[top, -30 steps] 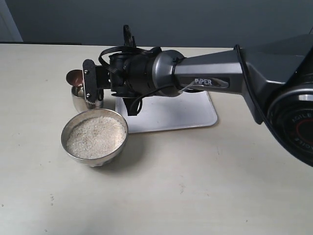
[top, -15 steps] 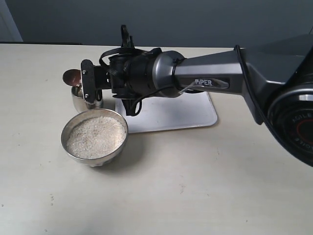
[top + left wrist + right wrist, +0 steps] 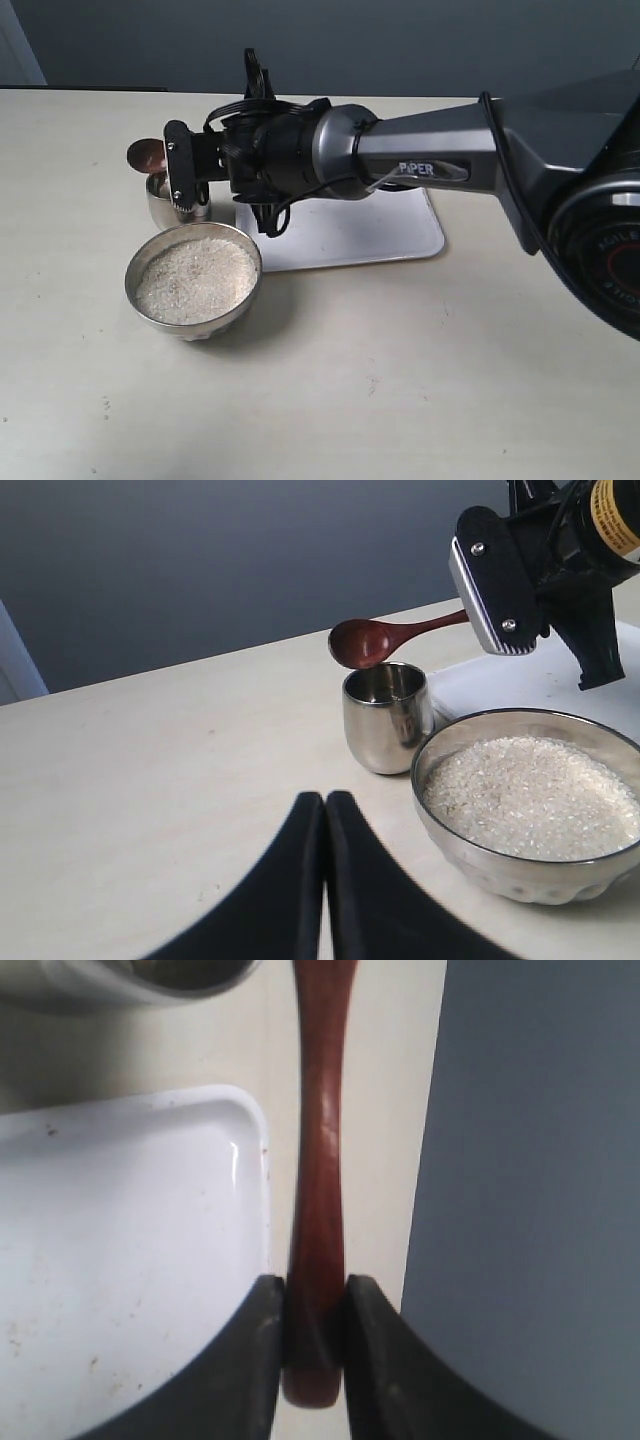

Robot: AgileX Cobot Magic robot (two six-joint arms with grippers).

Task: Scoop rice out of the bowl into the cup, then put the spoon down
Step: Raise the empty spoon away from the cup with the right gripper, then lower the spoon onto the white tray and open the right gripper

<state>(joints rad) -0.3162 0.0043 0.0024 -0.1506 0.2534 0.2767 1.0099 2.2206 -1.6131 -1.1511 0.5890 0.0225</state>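
The wide steel bowl [image 3: 150, 305] stands at the left, filled with white rice [image 3: 195, 280]; it also shows in the left wrist view as the bowl [image 3: 500, 865] of rice [image 3: 530, 795]. Behind it is the small steel cup [image 3: 160, 205] [image 3: 385, 720]. The reddish-brown spoon [image 3: 146, 154] [image 3: 375, 640] hangs just above the cup's rim, tilted, its oval head over the cup. My right gripper [image 3: 180, 178] [image 3: 315, 1295] is shut on the spoon's handle [image 3: 320, 1160] near its end. My left gripper [image 3: 325, 805] is shut and holds nothing, high over the table.
A white tray [image 3: 380, 230] [image 3: 120, 1260] lies behind the bowl, under my right arm [image 3: 420, 165]. The table's far edge meets a dark grey wall [image 3: 400, 40].
The spoon's head has shifted slightly left and up over the cup while my right wrist turned a little. The bowl and cup have not moved.
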